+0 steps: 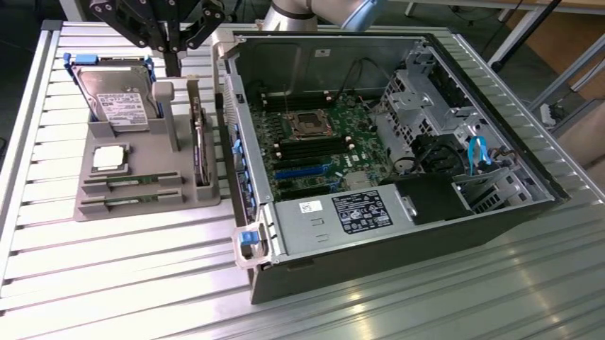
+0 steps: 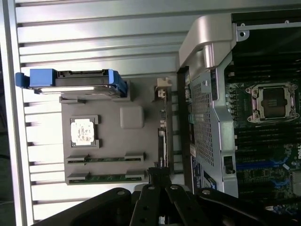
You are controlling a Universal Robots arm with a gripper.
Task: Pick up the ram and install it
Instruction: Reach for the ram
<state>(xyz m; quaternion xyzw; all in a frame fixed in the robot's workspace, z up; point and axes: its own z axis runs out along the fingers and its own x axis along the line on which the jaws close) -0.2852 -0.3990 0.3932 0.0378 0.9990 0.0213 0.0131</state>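
Hovering over the tray (image 1: 144, 212), gripper (image 1: 175, 68) pinched together and empty — I'd centre it square over the ram (image 1: 132, 182) before descending.

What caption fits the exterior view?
Shut gripper hovers above the parts tray, two ram sticks lying in it, beside the open computer case.

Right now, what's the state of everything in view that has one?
gripper: fingers shut, empty, above the tray
ram sticks: both lying in their tray slots, not picked up
hard drive: standing upright in the tray
processor chip: flat in its pocket
expansion card: on edge in the tray
computer case: on its side, side panel off
processor socket: looks empty
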